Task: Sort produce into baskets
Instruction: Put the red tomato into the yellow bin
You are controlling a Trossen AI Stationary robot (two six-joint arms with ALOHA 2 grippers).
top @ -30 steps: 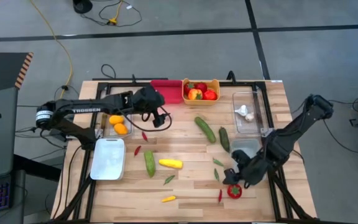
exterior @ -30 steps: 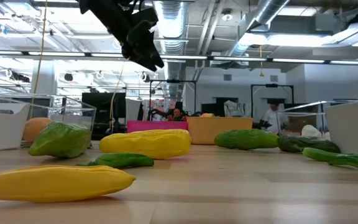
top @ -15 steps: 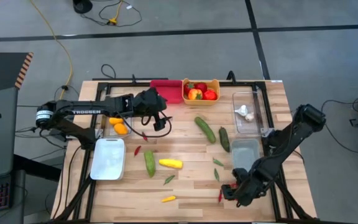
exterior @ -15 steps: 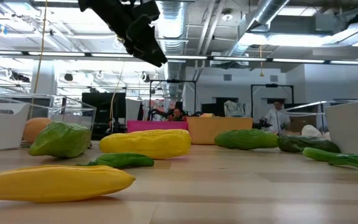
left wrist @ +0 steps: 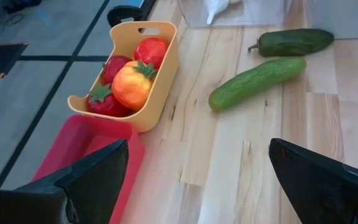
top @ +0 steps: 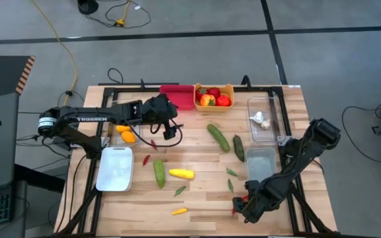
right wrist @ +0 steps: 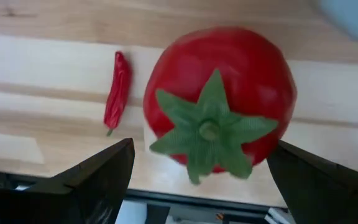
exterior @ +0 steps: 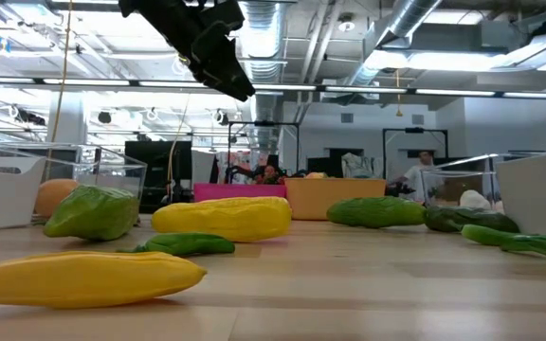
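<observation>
The right tool (right wrist: 194, 180) has dropped toward the tabletop's (top: 197, 152) near edge and now hangs wide open directly over the red tomato (right wrist: 219, 102), a red chili (right wrist: 116, 91) just beside it.

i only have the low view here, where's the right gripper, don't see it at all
Observer: The right gripper is down at the near edge of the table, open around a red tomato that sits between its fingers.
Operator: anything else close to it
Observer: A small red chili lies on the wood beside the tomato.
Operator: and the left one up top
Observer: The left gripper is open, holds nothing, and hangs near the red bin and the yellow bin of tomatoes.
</observation>
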